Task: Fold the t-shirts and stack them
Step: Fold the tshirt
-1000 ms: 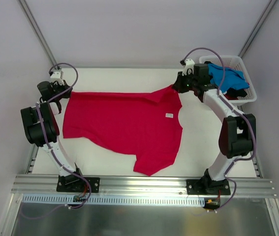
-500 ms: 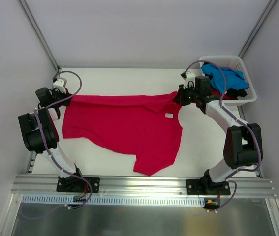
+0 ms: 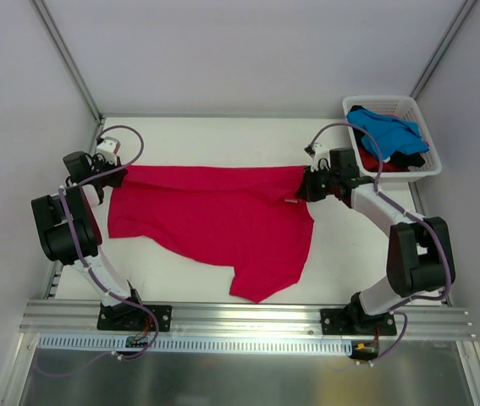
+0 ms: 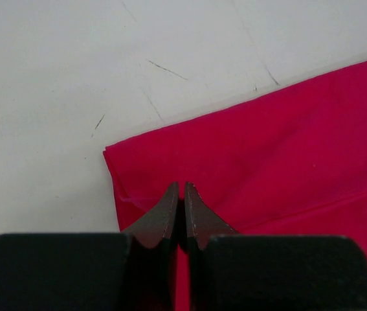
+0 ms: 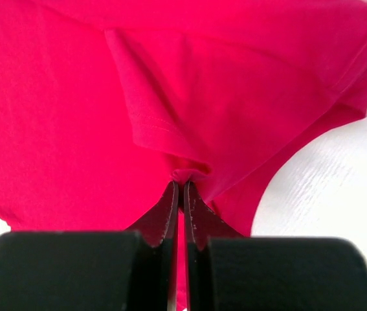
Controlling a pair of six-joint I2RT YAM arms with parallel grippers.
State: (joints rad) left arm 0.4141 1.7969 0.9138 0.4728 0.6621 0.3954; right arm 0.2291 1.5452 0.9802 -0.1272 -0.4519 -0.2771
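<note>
Two pinch points close-up on red t-shirt [image 3: 214, 216], basket [image 3: 375, 99] only overhead

Far strip of the table [image 3: 223, 137] is open to pass; basket [image 3: 409, 173] blocks the far-right corner, red shirt [image 3: 214, 211] covers the middle.

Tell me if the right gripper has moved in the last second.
Yes. The right gripper, shut on the red t-shirt, moved toward the near side, away from the white basket.
</note>
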